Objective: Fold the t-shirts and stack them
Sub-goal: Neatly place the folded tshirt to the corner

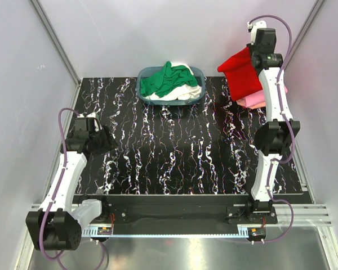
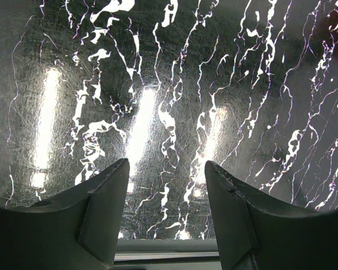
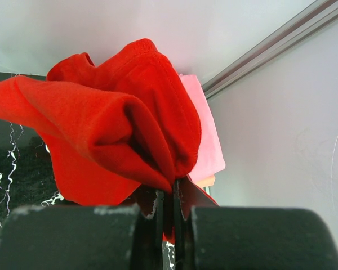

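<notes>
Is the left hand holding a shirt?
No, the left hand stands open, and only the marbled table shows in the gap.

Red t-shirt (image 1: 240,74) — bright, bunched into soft rounded folds — is hanging raised at the far right corner, pinched at one fold. Pink t-shirt (image 1: 253,101) is lying flat just below and behind it, partly hidden. Green t-shirt (image 1: 166,79) is sprawling crumpled over the white t-shirt (image 1: 187,93) — both are sitting heaped in the basket (image 1: 170,103), far centre.
</notes>
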Motion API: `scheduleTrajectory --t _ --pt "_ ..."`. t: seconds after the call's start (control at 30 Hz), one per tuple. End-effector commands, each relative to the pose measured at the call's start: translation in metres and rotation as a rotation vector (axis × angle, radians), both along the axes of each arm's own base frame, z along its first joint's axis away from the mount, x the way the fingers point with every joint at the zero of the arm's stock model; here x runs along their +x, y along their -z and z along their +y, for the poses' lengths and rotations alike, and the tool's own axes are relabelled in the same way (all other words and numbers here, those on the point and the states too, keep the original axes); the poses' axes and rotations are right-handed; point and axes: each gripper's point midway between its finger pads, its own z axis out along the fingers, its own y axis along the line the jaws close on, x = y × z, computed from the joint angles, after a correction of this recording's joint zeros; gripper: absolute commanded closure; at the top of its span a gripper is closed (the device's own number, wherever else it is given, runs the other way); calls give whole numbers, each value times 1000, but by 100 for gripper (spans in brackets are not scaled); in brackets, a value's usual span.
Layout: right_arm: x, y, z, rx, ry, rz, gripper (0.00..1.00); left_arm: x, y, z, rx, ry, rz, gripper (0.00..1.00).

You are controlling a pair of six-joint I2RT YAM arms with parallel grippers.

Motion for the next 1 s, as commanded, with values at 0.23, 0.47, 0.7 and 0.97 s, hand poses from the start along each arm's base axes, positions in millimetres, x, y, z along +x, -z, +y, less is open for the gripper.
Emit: scheduleTrajectory --t 0.23,0.47,0.7,0.97 --pt "11 -22 -32 21 35 -96 100 8 2 2 13 -6 -9 39" --pt "29 9 -63 52 64 -67 100 8 5 3 15 -10 6 40" --pt "58 41 -86 9 93 -86 100 6 6 -3 26 11 14 40" --pt "86 58 -118 -133 160 -162 100 6 10 -2 34 8 31 40"
